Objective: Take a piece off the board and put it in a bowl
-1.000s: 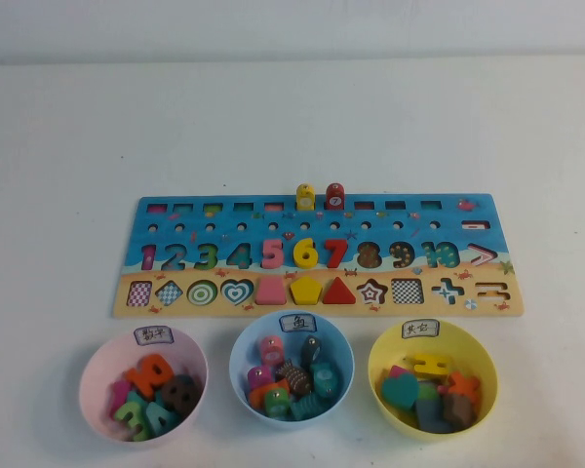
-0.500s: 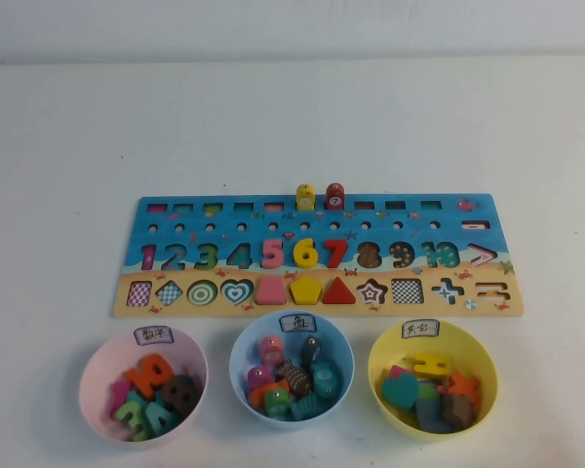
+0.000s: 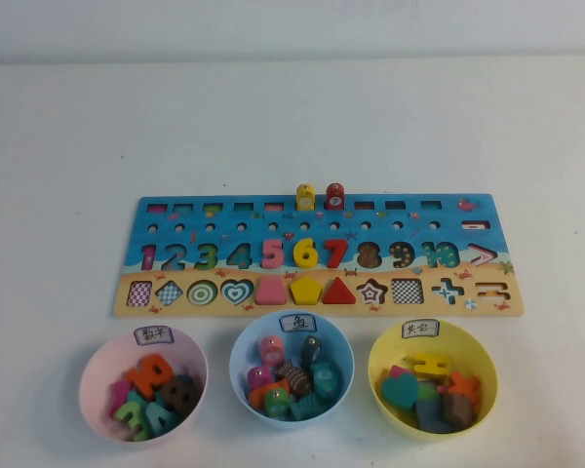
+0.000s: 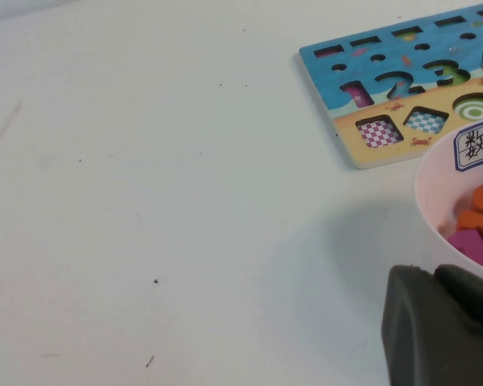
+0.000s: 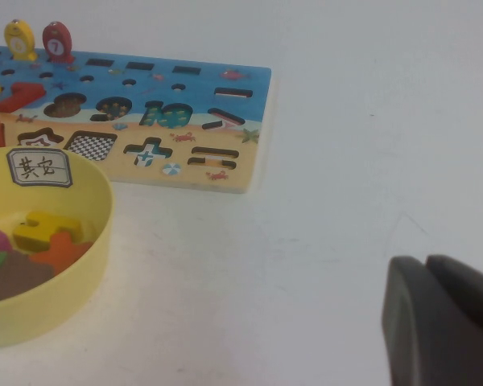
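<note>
White table (image 3: 292,117) fills the high view, only the left gripper's tip visible there, at the bottom-left corner. Board (image 3: 317,255) lies flat mid-table, long side across, blue strip w/ numbers above, sandy strip w/ shape cut-outs below. Three bowls sit in a row just in front of it on the robot's side: pink bowl (image 3: 96,369) left, light blue bowl (image 3: 242,353) centre, yellow bowl (image 3: 382,363) right, each w/ a small white label on the far rim, each holding mixed coloured pieces.

Two pegs stand upright on the board's far edge, side by side: yellow peg (image 3: 305,198) and red peg (image 3: 334,197). Dark brown piece (image 3: 311,349) is already in the light blue bowl, resting among the other pieces, not on the board.

Only the wrist views show the grippers clearly. Left gripper (image 4: 443,326) is low by the table's near-left, just beside the pink bowl's rim, board's left end beyond; can't tell if its fingers are apart or together. Right gripper (image 5: 439,318) is over bare table right of the yellow bowl, well apart from the board's right end; fingers together, nothing held. Right wrist view also catches both pegs at the far edge.
</note>
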Robot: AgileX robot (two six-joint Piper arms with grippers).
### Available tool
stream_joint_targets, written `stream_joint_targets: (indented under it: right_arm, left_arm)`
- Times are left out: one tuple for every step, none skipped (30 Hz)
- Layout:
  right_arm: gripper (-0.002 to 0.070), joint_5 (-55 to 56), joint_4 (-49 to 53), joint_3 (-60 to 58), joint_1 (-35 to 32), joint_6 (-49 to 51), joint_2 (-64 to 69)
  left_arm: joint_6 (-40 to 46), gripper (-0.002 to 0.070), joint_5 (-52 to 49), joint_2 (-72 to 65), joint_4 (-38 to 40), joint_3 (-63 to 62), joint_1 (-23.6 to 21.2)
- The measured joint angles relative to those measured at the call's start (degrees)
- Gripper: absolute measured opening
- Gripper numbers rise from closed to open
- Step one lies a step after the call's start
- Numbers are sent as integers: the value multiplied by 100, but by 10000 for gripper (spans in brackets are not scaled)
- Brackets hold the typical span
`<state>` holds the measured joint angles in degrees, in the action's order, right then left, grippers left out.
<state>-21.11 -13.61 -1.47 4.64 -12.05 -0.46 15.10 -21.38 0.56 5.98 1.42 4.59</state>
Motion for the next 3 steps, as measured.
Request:
stream_joint_targets:
  right_arm:
    - [-17, 0, 0, 0, 0, 0, 0]
    - [-17, 0, 0, 0, 0, 0, 0]
    - [-17, 0, 0, 0, 0, 0, 0]
  left_arm:
    - [0, -1, 0, 0, 0, 0, 0]
    - [0, -1, 0, 0, 0, 0, 0]
    - [0, -1, 0, 0, 0, 0, 0]
